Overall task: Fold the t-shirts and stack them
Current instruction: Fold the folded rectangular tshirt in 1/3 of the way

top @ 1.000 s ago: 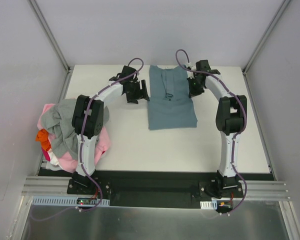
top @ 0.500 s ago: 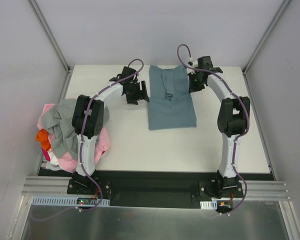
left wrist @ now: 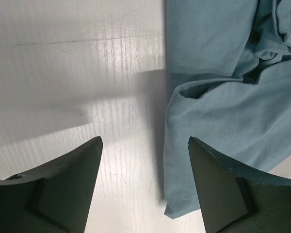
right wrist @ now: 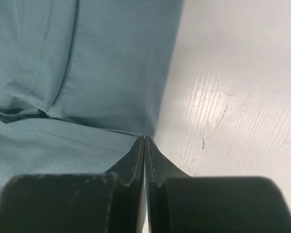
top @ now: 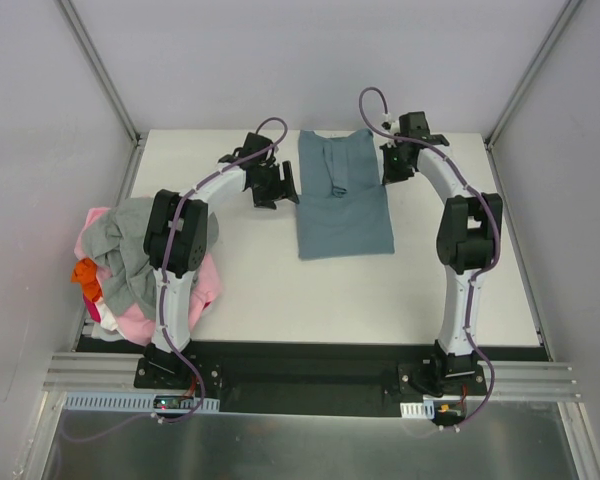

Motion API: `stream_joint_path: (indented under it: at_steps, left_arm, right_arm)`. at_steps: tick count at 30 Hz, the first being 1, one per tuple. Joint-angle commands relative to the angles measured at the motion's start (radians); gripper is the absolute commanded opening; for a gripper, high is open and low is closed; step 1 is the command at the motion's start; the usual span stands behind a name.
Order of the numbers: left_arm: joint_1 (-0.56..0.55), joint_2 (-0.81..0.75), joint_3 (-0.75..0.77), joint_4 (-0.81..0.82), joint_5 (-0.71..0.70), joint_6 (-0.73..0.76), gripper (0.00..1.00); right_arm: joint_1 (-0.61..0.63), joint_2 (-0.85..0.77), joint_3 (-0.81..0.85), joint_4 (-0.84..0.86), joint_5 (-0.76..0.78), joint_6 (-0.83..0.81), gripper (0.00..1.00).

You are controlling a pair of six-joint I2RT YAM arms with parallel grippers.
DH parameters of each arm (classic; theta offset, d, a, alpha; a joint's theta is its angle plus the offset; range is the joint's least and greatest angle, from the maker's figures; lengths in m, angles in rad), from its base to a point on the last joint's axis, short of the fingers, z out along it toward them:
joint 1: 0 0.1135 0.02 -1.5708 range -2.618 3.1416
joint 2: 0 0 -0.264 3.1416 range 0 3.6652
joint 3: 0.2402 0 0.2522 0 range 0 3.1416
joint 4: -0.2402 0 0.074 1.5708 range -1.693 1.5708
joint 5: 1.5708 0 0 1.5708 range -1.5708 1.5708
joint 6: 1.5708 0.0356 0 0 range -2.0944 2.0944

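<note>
Right end effector point(right wrist: 144, 141) nudged upward, perhaps pinching blue shirt point(top: 342, 205) edge

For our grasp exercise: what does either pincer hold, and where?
Left pincer: open, empty. Right pincer: shut at the side edge of the slate-blue shirt; whether it pinches cloth cannot be told.

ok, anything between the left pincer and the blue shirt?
Nothing visible. The open left pincer hangs over bare table beside the blue shirt's left edge; in the left wrist view that edge lies between its fingers. The pile of other shirts sits apart, at the table's left side.
</note>
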Motion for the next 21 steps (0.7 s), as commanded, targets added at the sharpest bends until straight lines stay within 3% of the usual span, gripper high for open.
stream_joint_path:
  at_steps: [1, 7, 14, 21]
  left_arm:
    - [0.012, 0.003, 0.068, 0.019, 0.037, 0.003, 0.72]
    - [0.006, 0.079, 0.158, 0.023, 0.075, -0.034, 0.69]
    - [-0.002, 0.124, 0.179, 0.023, 0.020, -0.074, 0.63]
    - [-0.005, 0.145, 0.195, 0.029, 0.038, -0.097, 0.40]
  right_arm:
    - [-0.015, 0.004, 0.018, 0.008, 0.005, 0.017, 0.01]
    - [-0.015, 0.024, 0.018, 0.011, -0.017, 0.023, 0.01]
    - [-0.017, 0.024, 0.020, 0.014, -0.020, 0.015, 0.01]
    - [-0.017, 0.025, 0.020, 0.019, -0.019, 0.011, 0.01]
